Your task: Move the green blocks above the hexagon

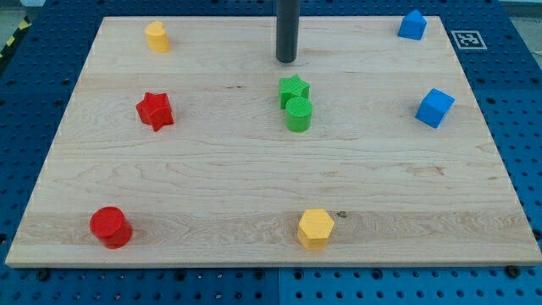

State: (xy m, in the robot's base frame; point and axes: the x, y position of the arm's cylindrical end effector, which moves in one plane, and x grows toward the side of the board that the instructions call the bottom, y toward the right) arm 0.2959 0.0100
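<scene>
A green star block [293, 89] and a green cylinder block [298, 113] touch each other near the board's middle, the star toward the view's top. A yellow hexagon block [315, 228] sits near the view's bottom edge, below the green pair and slightly right. My tip [286, 60] stands just above the green star in the view, a small gap apart from it.
A red star [155, 110] is at the left, a red cylinder [111, 226] at bottom left, a yellow block [157, 36] at top left. A blue block [412, 24] is at top right, a blue cube [434, 108] at the right. The wooden board [212, 169] ends on all sides.
</scene>
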